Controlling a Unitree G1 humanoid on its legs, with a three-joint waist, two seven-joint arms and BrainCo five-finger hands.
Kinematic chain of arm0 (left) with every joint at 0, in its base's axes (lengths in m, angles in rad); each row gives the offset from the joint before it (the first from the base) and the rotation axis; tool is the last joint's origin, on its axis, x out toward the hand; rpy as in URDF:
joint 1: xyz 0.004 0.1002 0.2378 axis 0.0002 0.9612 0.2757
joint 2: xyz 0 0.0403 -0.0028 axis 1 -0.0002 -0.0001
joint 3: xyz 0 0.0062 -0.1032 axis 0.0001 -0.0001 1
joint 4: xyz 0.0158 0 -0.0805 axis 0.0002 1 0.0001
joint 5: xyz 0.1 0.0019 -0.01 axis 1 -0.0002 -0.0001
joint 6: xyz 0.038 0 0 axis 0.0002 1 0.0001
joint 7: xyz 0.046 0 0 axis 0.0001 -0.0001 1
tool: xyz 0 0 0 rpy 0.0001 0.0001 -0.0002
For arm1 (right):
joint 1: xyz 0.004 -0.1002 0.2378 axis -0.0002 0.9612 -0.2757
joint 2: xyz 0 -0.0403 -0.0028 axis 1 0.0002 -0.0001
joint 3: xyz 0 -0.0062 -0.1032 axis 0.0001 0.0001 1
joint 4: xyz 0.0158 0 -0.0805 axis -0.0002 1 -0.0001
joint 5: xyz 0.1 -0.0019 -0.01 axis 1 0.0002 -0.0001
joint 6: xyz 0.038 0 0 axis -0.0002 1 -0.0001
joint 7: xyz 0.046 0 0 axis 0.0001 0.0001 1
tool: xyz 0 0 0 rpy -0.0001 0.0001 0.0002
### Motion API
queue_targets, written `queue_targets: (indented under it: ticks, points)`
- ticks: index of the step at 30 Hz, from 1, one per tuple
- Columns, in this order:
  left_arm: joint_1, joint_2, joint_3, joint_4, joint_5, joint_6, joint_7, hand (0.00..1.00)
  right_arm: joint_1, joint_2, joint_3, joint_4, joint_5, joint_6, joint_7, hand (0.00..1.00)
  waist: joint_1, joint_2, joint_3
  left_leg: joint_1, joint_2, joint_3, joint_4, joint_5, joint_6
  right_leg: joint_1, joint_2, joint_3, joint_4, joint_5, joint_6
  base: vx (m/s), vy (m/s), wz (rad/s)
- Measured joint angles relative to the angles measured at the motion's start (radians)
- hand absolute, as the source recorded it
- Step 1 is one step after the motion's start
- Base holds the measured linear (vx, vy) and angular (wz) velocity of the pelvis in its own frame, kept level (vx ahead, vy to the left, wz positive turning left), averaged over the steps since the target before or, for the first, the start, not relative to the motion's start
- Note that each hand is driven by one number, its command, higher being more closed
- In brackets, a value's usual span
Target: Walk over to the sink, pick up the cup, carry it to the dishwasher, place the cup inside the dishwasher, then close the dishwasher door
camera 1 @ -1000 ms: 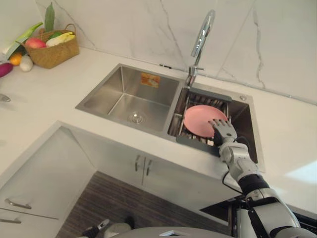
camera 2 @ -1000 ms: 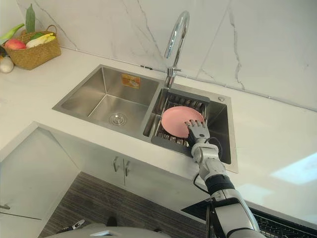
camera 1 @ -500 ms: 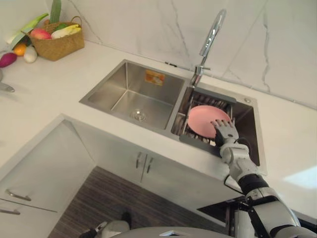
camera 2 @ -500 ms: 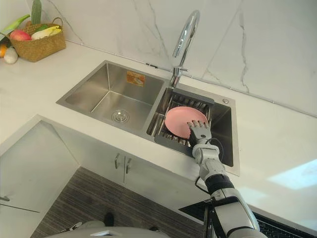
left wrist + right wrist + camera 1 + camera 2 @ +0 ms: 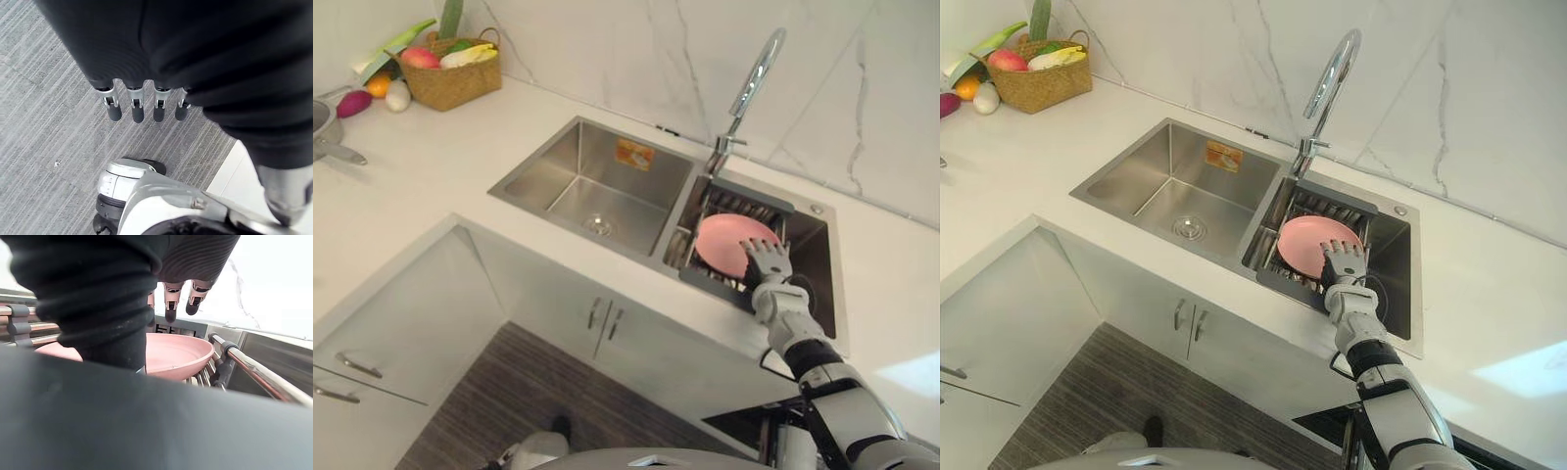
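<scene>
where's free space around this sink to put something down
Free: the left steel basin, bare but for its drain, and the white countertop between the woven basket and that basin. Crowded: the right basin, where a wire rack carries the pink plate under the right hand.

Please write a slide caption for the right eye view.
The right hand above the pink dish on the rack in the sink.

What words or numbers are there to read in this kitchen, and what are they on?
Orange sticker on the back wall of the sink's left basin: any print on it is too small and blurred to read.
No other words, numbers or signs can be made out.
</scene>
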Motion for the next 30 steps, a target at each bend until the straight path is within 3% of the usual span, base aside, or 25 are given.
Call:
queue_targets:
  ticks: [1,11,17,24,30]
  points:
    - [0.000,0.000,0.000,0.000,0.000,-0.001,0.000,0.00,0.000,-0.001,0.000,0.000,0.006,0.000,0.000,1.00,0.000,0.000,0.001,0.000,0.000,0.000,0.000,0.000,0.000,-0.001,-0.001,0.000,0.004,-0.001,0.001,0.00,0.000,0.00]
    - [0.000,0.002,-0.001,-0.001,0.005,-0.022,-0.023,0.00,-0.040,-0.023,0.008,0.024,0.092,0.001,-0.023,1.00,0.003,-0.002,0.028,-0.020,0.000,-0.001,0.000,0.000,0.000,-0.031,-0.006,0.011,0.025,-0.007,-0.004,0.00,0.000,0.00]
    - [-0.001,0.015,-0.002,-0.001,0.014,0.052,-0.121,0.00,-0.052,-0.036,0.008,0.036,0.094,0.004,-0.142,1.00,0.015,0.001,0.050,-0.036,0.000,0.008,0.000,0.000,0.001,-0.050,-0.002,0.043,0.017,-0.007,-0.004,-0.01,0.014,-0.01]
    - [-0.003,0.016,-0.013,-0.003,0.013,0.054,-0.139,0.00,-0.100,-0.068,0.009,0.031,0.057,-0.008,-0.236,1.00,0.021,0.023,0.097,-0.068,0.001,0.025,0.000,0.000,0.000,-0.083,0.010,0.088,-0.009,-0.009,-0.001,-0.02,0.042,-0.05]
    - [-0.002,0.014,-0.039,-0.006,0.014,0.053,-0.145,0.00,-0.111,-0.107,0.031,0.000,0.057,-0.024,-0.244,1.00,0.027,0.027,0.112,-0.093,0.002,0.024,0.000,0.001,-0.001,-0.104,0.013,0.092,-0.009,-0.009,-0.001,-0.01,0.017,0.07]
